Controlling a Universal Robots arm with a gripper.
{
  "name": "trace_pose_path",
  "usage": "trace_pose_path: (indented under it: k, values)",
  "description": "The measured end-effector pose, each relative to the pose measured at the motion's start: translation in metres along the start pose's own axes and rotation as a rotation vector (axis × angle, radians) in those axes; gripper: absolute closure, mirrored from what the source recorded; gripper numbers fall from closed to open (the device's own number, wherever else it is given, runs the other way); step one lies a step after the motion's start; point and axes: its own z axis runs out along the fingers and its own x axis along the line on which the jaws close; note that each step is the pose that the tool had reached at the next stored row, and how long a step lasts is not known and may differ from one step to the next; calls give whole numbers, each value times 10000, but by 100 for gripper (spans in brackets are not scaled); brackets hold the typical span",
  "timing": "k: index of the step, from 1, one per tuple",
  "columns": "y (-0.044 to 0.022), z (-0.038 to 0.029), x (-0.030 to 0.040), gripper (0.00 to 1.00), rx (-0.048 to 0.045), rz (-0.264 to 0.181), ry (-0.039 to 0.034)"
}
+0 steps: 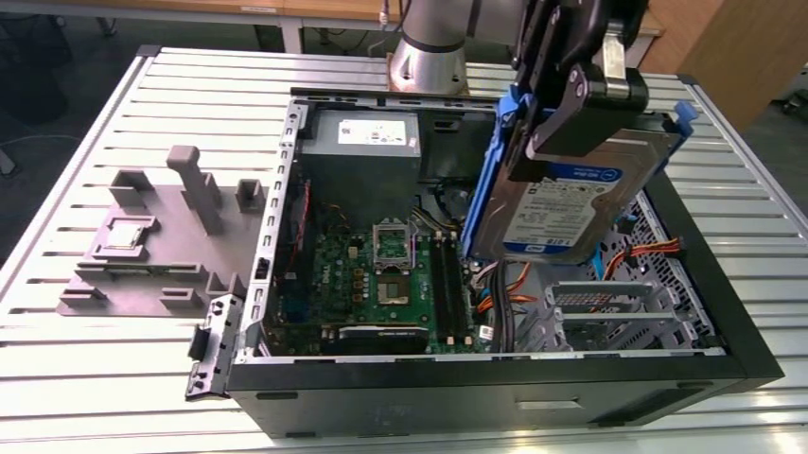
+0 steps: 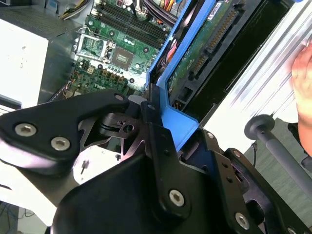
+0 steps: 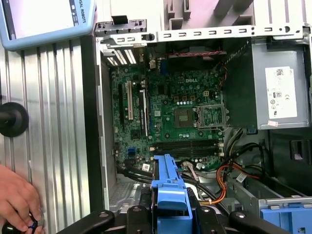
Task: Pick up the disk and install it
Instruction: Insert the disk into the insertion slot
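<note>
Disk (image 1: 569,203) held tilted by the gripper (image 1: 574,113) over the case (image 1: 505,374)
Lower edge could perhaps snag the orange cables (image 1: 654,250) below

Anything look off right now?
The disk hangs tilted in the gripper above the open case, not installed. A person's hand is over the table close beside the case.

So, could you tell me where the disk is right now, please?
The disk is held tilted by the fingers above the open computer case, toward the exterior view's right.
</note>
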Motion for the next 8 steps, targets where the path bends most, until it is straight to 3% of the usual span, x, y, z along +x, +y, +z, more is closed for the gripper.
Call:
trace_pose_path:
  k: [5, 8]
  values:
    - [-94, 37, -1, 63, 0, -46, 2]
    - [-106, 63, 3, 63, 2, -174, 1]
